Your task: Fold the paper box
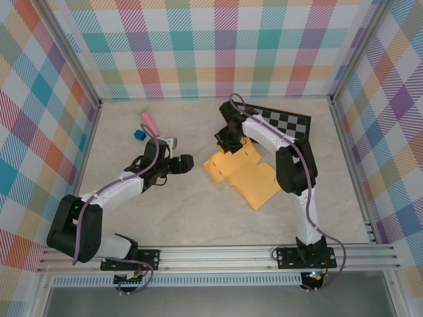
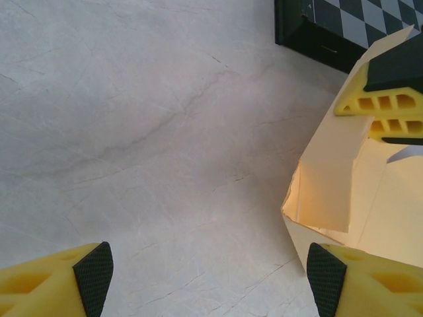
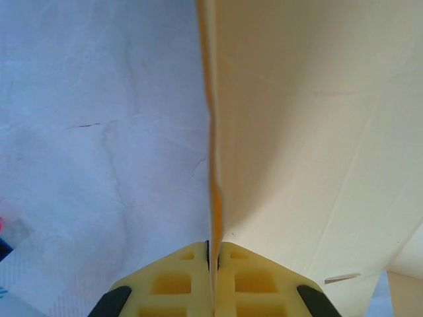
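Yellow-orange thin cardboard paper box [image 1: 250,181] lies partly folded, right of centre on the pale marble-look table [image 1: 192,214]. Right gripper [image 3: 213,254] pinches its raised flap edge, fingers closed tight. Left gripper [image 2: 210,274] hovers just left of the box, fingers spread wide, holding nothing.

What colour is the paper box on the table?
Yellow-orange; the paper box shows best in the top external view.

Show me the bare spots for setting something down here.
Bare: near strip between the paper box and front rail; far patch between the pink object and checkered board. Crowded: mid-table, where the right claw grips the box, left claw beside it.
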